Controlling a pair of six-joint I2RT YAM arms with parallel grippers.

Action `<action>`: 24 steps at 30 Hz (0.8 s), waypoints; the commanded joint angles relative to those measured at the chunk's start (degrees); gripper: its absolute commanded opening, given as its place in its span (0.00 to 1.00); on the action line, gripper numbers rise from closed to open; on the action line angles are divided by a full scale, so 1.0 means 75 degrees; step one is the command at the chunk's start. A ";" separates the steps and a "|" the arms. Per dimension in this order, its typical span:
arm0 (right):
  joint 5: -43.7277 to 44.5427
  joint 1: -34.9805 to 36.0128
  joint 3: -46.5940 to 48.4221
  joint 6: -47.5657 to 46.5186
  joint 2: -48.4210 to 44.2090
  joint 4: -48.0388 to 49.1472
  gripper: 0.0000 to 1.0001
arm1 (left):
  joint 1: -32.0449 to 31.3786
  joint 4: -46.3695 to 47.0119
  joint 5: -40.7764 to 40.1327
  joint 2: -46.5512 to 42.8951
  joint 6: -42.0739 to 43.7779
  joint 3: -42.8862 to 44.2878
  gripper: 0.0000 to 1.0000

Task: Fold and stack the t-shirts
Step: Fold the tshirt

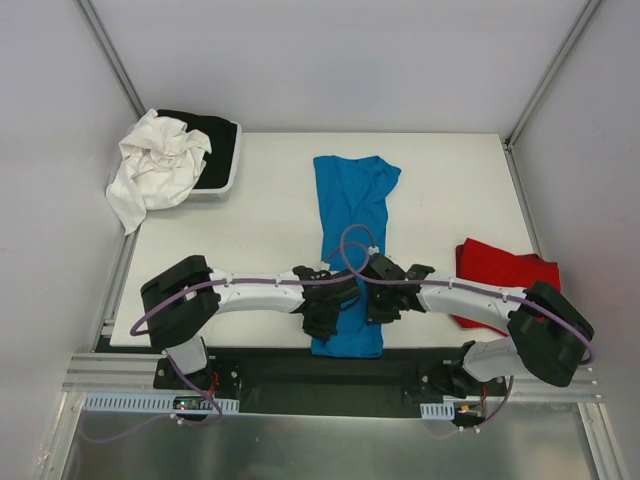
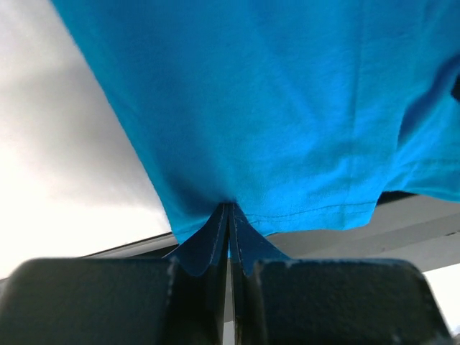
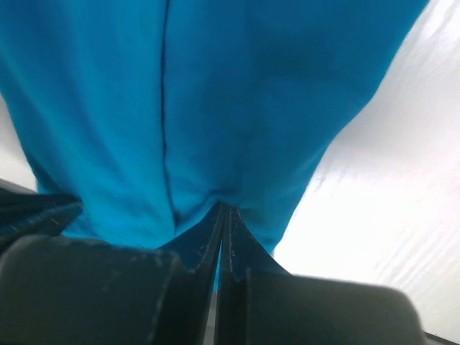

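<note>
The bright turquoise-blue V-neck cotton t-shirt (image 1: pixel 350 200) lies as a narrow strip down the middle of the white table (image 1: pixel 260 230). Its long axis runs straight away from the arm bases: the collar end is far, and the hem end reaches the near edge, where it appears to hang a little over.

Both grippers are at that near end, side by side. The left gripper (image 1: pixel 322 308) is on the left part of the hem and the right gripper (image 1: pixel 386 298) on the right part.

- **Left wrist view:** the left gripper (image 2: pixel 228 215) has its jaws pressed together on a small peak of blue cloth just behind the stitched hem. The rest of the shirt (image 2: pixel 287 108) spreads out ahead of it.
- **Right wrist view:** the right gripper (image 3: pixel 221 215) pinches a matching tuck, with a lengthwise seam or crease of the shirt (image 3: pixel 215 93) running away from it.

So the whole garment lies ahead of both pairs of jaws, along the line they face, and neither arm is nearer than the other — the 2 grips look roughly level. I judge that the coming move turns on this. Carrying the hem forward along the long axis toward the collar would fold the strip across, provided both arms travel together so the edge does not skew.

The plain red t-shirt (image 1: pixel 500 272) lies crumpled on the table's right side, just beyond the right arm's forearm and apart from the blue shirt. Neither gripper is on it.

At the far left corner, a white cloth garment (image 1: pixel 158 165) spills over a white tray (image 1: pixel 225 190) that also holds a black cloth garment (image 1: pixel 218 140). Both are well apart from the work.
</note>
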 commanded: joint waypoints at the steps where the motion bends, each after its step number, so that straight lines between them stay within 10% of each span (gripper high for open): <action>1: -0.0187 -0.0440 0.0614 -0.0487 0.0220 0.0019 0.01 | 0.0012 0.0171 0.0000 0.0374 0.0488 0.0410 0.00; 18: -0.0410 -0.0899 0.1505 -0.0676 -0.0387 -0.0895 0.02 | 0.0940 -0.0192 0.0469 -0.0445 0.1005 0.0926 0.06; 24: -0.0435 -0.0536 0.0933 -0.0066 -0.1641 -0.1281 0.54 | 0.0482 -0.0684 0.0364 -0.1313 0.0524 0.0634 0.09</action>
